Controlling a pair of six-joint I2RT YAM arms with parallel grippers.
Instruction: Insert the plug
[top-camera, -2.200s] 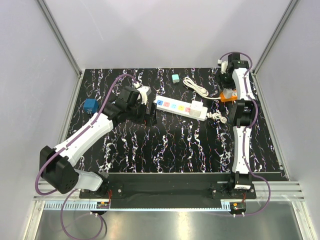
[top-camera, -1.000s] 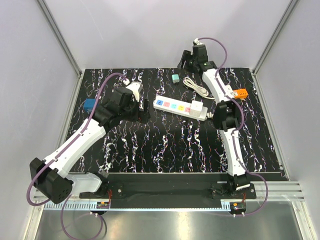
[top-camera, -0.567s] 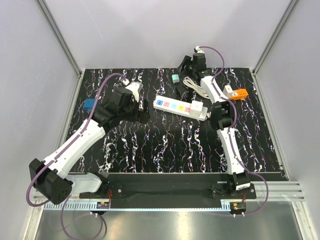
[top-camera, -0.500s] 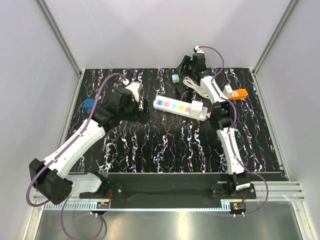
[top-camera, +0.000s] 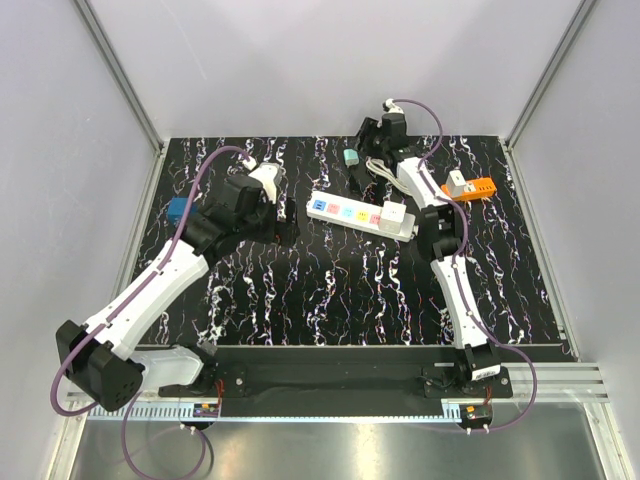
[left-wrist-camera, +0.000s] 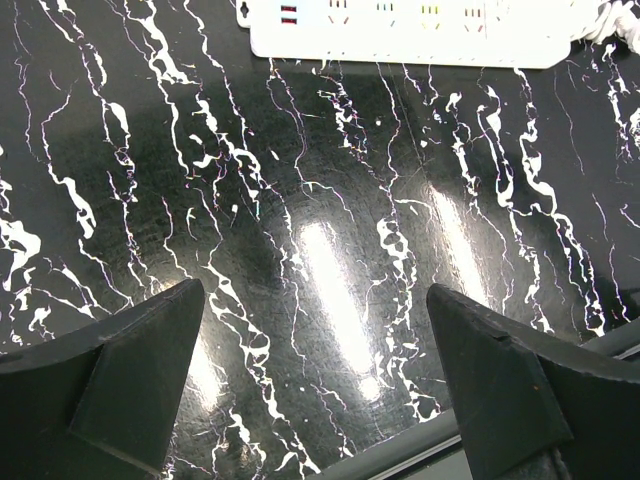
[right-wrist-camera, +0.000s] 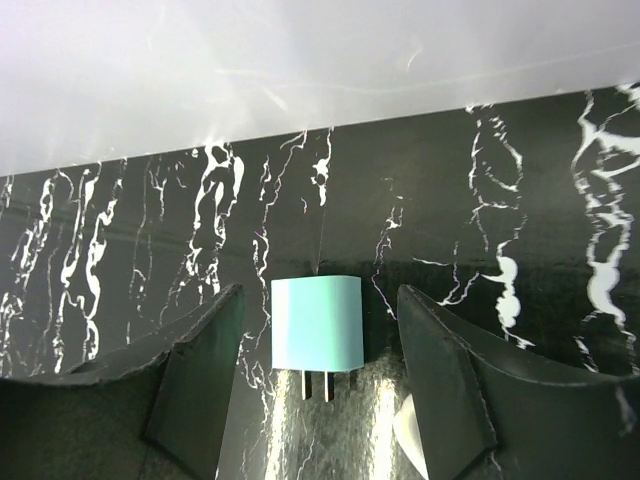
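Note:
The plug (right-wrist-camera: 317, 322) is a small teal block with two metal prongs, lying flat on the black marbled table near its far edge; in the top view the plug (top-camera: 351, 157) is behind the white power strip (top-camera: 360, 215). My right gripper (right-wrist-camera: 320, 300) is open, one finger on each side of the plug with a gap on both sides. From above, the right gripper (top-camera: 358, 166) is right next to it. My left gripper (top-camera: 288, 228) hangs wide open and empty left of the strip, whose sockets (left-wrist-camera: 400, 25) show at the top of the left wrist view.
A coiled white cable (top-camera: 388, 170) lies just right of the plug. An orange block (top-camera: 470, 187) sits at the far right, a blue cube (top-camera: 179, 210) at the left edge. A white adapter (top-camera: 393, 212) is in the strip's right end. Grey walls enclose the table.
My right arm swung from the far right corner over to the teal plug and lowered its open fingers around it. The left arm drew back slightly from the strip.

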